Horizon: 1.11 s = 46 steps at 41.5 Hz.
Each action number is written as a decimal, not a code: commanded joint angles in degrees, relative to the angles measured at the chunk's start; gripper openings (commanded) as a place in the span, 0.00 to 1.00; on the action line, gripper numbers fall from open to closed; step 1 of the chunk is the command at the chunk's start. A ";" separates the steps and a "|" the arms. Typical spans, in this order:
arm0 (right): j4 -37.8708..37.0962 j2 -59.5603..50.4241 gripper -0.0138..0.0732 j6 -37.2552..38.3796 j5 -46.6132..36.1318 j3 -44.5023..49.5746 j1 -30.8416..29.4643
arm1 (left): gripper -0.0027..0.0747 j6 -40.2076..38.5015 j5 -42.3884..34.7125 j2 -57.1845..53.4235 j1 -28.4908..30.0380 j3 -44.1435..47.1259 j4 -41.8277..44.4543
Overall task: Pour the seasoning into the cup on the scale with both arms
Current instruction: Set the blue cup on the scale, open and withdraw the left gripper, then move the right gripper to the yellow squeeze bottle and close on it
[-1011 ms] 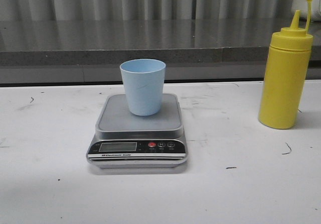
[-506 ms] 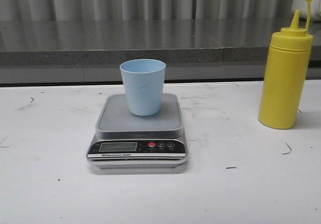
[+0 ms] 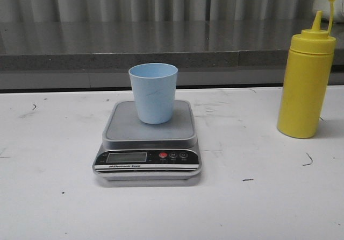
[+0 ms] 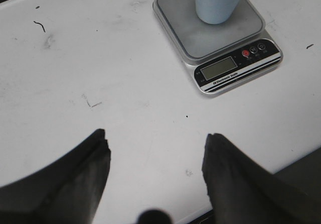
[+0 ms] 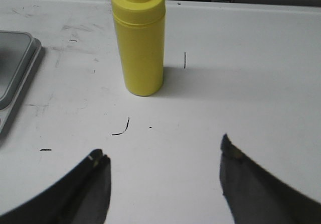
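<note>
The pale blue cup (image 3: 153, 92) stands upright on the steel platform of the silver-grey scale (image 3: 148, 140) at the table's middle; both also show in the left wrist view, cup (image 4: 216, 2) and scale (image 4: 220, 48). The yellow seasoning bottle (image 3: 306, 78) stands upright at the right, cap hanging open; it also shows in the right wrist view (image 5: 139, 38). My left gripper (image 4: 155, 136) is open and empty over bare table, well short of the scale. My right gripper (image 5: 161, 146) is open and empty, a short way in front of the bottle. Neither gripper shows in the front view.
A grey ledge (image 3: 161, 46) runs along the back of the white table (image 3: 54, 197). The table's near edge (image 4: 301, 163) shows in the left wrist view. Small dark marks dot the table surface.
</note>
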 commanded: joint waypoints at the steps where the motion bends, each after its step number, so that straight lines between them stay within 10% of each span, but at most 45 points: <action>1: -0.20 0.70 0.86 -1.86 -4.69 -1.84 0.14 | 0.56 -0.14 -3.46 -0.36 -0.24 -1.39 0.26; 28: 1.64 10.68 0.85 -3.01 -8.86 -3.82 7.27 | 0.56 -0.14 -3.57 -0.26 -0.24 -1.39 0.26; 46: 5.98 23.92 0.85 -3.01 -39.07 8.09 7.35 | 0.56 -0.14 -3.57 -0.26 -0.24 -1.39 0.26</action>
